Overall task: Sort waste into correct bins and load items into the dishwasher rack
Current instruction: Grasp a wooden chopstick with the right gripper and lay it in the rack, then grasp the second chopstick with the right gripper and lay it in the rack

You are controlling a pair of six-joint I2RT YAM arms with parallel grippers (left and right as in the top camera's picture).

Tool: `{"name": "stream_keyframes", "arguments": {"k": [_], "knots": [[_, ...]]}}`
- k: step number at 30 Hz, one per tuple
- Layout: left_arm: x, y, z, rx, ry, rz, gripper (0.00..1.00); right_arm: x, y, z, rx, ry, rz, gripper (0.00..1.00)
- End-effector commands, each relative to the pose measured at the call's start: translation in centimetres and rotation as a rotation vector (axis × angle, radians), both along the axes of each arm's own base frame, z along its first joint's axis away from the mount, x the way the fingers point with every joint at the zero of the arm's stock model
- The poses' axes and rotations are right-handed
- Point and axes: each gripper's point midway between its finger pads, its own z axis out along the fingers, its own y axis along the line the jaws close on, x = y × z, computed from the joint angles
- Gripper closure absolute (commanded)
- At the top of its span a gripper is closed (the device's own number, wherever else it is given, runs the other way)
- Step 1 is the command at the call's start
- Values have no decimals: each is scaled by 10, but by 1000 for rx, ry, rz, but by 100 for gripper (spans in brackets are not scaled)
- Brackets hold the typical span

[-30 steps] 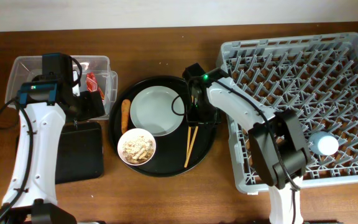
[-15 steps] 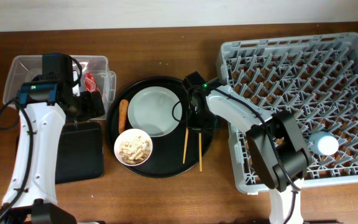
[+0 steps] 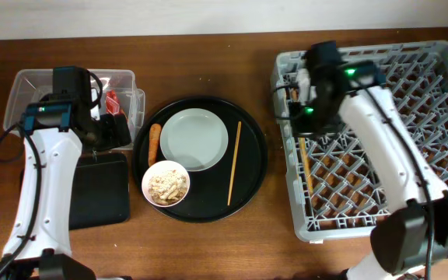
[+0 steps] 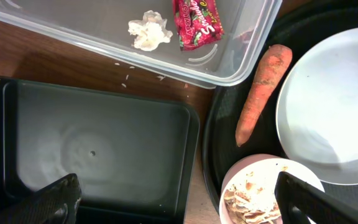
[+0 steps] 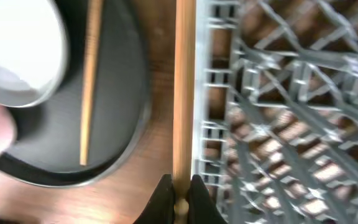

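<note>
Clearance is thin on the right: only a narrow strip of table (image 3: pixel 278 167) separates the round black tray (image 3: pixel 251 180) from the dishwasher rack (image 3: pixel 442 101), and your right gripper (image 3: pixel 305 128) sits over the rack's left wall, fingers clamped on one chopstick (image 5: pixel 184 87) running along that rim. Second chopstick (image 3: pixel 233 163) lies loose on the round tray just beside the plate (image 3: pixel 196 138); bowl (image 3: pixel 148 185) of scraps (image 3: pixel 168 185) and carrot (image 3: pixel 155 144) sit on the tray's left side. Your left gripper (image 4: pixel 176 186) hovers over the black bin (image 4: pixel 104 149), near the clear tub (image 3: pixel 29 85) holding the red wrapper (image 4: pixel 197 22), fingers spread wide, gripping nothing.
</note>
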Motion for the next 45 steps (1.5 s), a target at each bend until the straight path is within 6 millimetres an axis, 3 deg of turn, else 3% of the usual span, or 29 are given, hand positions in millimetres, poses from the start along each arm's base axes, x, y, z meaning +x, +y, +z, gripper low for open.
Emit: {"name": "stream_keyframes", "arguments": {"k": [1,5,7,9,10,12,14,16,18,19,21,26,32,35,37,43,45], "knots": [[0,3,5,4,-15,20,1,-11,-9,-20,-21,52,66,96],[0,3,5,4,-15,20,1,-19,-9,-69,-30,82,71,95],[0,3,5,4,-14,20,1,-17,-9,-74,-29,73,73,94],[0,3,5,4,-15,20,1,-17,-8,-73,-28,73,73,68],[0,3,5,5,-15,20,1,-17,-8,-71,-26,74,72,64],[0,3,5,4,-15,20,1,-13,-7,-56,-22,63,69,61],[1,3,5,4,-16,20,1,2,-3,-20,-12,2,61,60],[0,3,5,4,-15,20,1,19,17,17,30,-95,75,60],[0,3,5,4,-15,20,1,24,37,26,58,-137,84,57],[0,3,5,4,-15,20,1,24,58,24,75,-140,78,57],[0,3,5,4,-15,20,1,17,88,5,76,-94,91,56],[0,3,5,4,-15,20,1,-6,140,-77,-15,100,112,54],[0,3,5,4,-15,20,1,-16,151,-157,-94,246,70,55],[0,3,5,5,-15,20,1,-11,147,-171,-127,239,67,58],[0,3,5,5,-15,20,1,-8,136,-176,-188,218,51,68],[0,3,5,4,-15,20,1,-15,142,-175,-148,255,48,93],[0,3,5,4,-15,20,1,-14,146,-171,-124,256,49,96]]}}
